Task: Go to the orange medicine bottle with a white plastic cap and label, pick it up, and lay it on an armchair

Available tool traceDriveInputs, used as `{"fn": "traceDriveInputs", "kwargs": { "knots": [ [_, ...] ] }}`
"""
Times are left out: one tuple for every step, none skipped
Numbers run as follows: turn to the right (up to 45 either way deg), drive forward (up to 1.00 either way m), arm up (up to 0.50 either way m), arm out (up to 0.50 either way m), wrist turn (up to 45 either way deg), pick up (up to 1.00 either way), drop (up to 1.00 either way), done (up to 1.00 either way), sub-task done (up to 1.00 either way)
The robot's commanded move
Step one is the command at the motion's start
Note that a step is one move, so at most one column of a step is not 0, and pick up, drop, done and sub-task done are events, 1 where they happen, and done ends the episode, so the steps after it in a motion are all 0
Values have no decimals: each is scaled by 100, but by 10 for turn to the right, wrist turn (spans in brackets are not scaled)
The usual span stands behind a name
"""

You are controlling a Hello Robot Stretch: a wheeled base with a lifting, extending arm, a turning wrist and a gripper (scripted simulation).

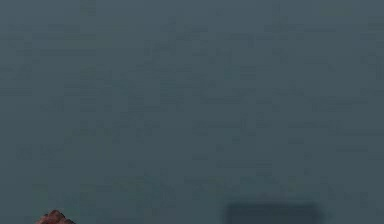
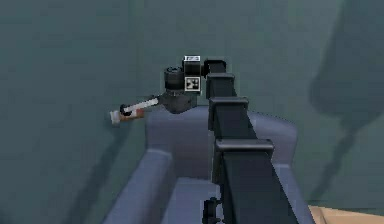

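In the arm side view the dark arm [image 2: 235,140] rises from the bottom edge to two white marked squares. Left of them is the gripper's dark body, and its thin fingers reach left. At the gripper [image 2: 131,109] far end hangs a small orange and white thing [image 2: 120,114], fitting the medicine bottle. It is clear of every surface with the wall behind it, so the gripper holds it. Below the arm and the gripper stands a blue-grey armchair [image 2: 158,172], its seat and padded arm spreading down toward the bottom edge.
A plain blue-grey wall [image 1: 190,100] stands close ahead in the forward view, with a small reddish-brown thing [image 1: 55,217] at the bottom left edge. The same wall [image 2: 60,90] backs the armchair in the arm side view. A strip of tan floor [image 2: 350,213] shows at the bottom right.
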Motion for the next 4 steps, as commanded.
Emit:
{"fn": "traceDriveInputs", "kwargs": {
  "knots": [
    [0,0,0,0,450,0,0,0,0],
    [0,0,0,0,150,0,0,0,0],
    [0,0,-32,0,0,0,0,0,0],
    [0,0,-32,0,0,0,0,0,0]
  ]
}}
